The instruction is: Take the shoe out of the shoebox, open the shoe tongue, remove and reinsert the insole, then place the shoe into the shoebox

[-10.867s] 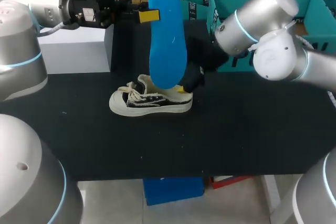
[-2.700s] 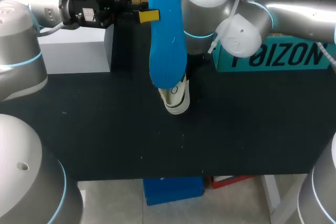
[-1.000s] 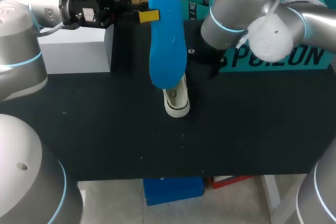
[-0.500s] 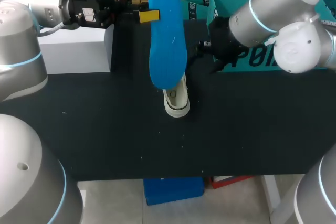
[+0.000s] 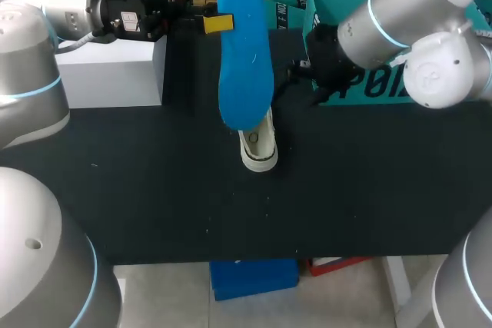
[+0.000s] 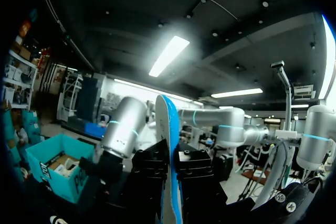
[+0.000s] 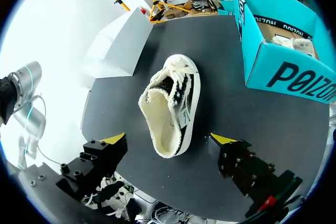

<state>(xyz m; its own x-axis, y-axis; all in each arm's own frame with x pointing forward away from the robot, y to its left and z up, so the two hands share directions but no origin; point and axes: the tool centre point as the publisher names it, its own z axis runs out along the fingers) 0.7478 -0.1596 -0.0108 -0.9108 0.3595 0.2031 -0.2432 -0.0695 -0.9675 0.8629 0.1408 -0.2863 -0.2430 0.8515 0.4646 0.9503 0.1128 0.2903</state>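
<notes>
My left gripper (image 5: 217, 23) is shut on the edge of a blue insole (image 5: 244, 59) and holds it in the air above the table. In the left wrist view the insole (image 6: 170, 166) stands edge-on between the black fingers of that gripper (image 6: 170, 162). A cream and black shoe (image 5: 259, 147) stands on the black table, partly hidden behind the insole. In the right wrist view the shoe (image 7: 170, 111) sits upright below my right gripper (image 7: 168, 139), which is open wide and apart from it. The shoe's mouth gapes toward the gripper. The right gripper (image 5: 296, 74) hovers beside the teal shoebox (image 5: 369, 90).
The teal shoebox (image 7: 283, 72) stands open at the back right with paper inside. A white box (image 5: 111, 71) sits at the back left and also shows in the right wrist view (image 7: 123, 45). Bare black table (image 5: 154, 190) lies in front of the shoe.
The right arm has drawn back to the right, away from the shoe, toward the shoebox. The left arm and insole have kept still. The shoe stays where it was turned.
</notes>
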